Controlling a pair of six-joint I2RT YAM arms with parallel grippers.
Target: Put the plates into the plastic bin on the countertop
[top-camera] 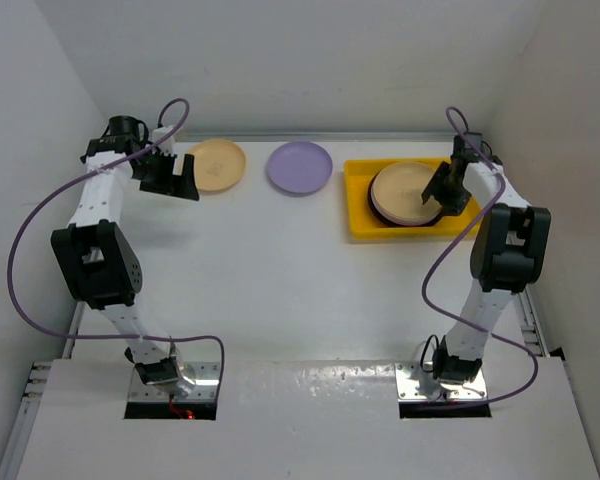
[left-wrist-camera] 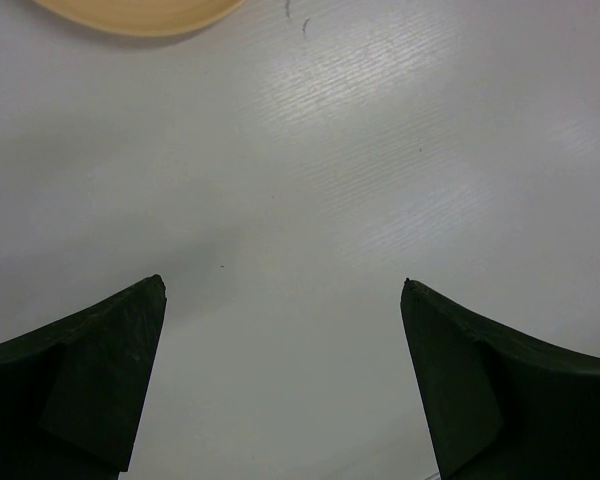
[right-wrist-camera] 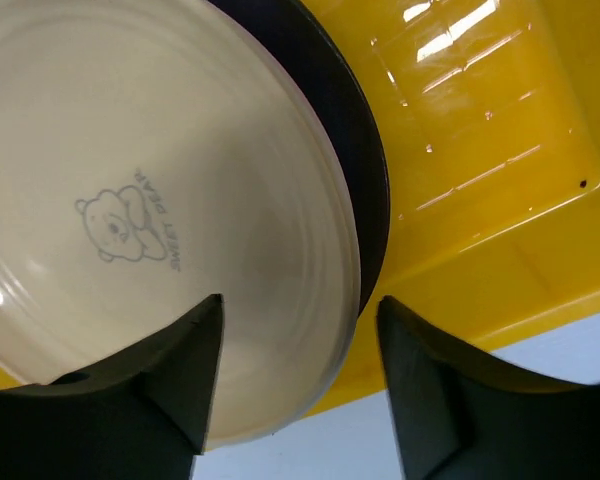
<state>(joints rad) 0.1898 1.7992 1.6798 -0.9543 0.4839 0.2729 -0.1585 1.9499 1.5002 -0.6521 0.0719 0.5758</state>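
Observation:
The yellow plastic bin (top-camera: 362,205) sits at the back right of the white countertop (top-camera: 280,280). In it lies a stack of plates with a cream plate (top-camera: 402,190) on top and a dark-rimmed plate under it (right-wrist-camera: 365,150). The cream plate (right-wrist-camera: 160,200) bears a small bear print. My right gripper (top-camera: 443,190) (right-wrist-camera: 300,305) is open over the stack's rim, one finger above the cream plate, the other outside it. A pale orange-yellow plate (top-camera: 216,164) and a lilac plate (top-camera: 300,167) lie on the countertop at the back. My left gripper (top-camera: 180,180) (left-wrist-camera: 283,285) is open and empty, just left of the orange-yellow plate (left-wrist-camera: 140,12).
White walls (top-camera: 280,60) close the back and both sides. The bin's inner floor (right-wrist-camera: 480,130) right of the stack is bare yellow plastic. Purple cables (top-camera: 40,210) loop beside both arms.

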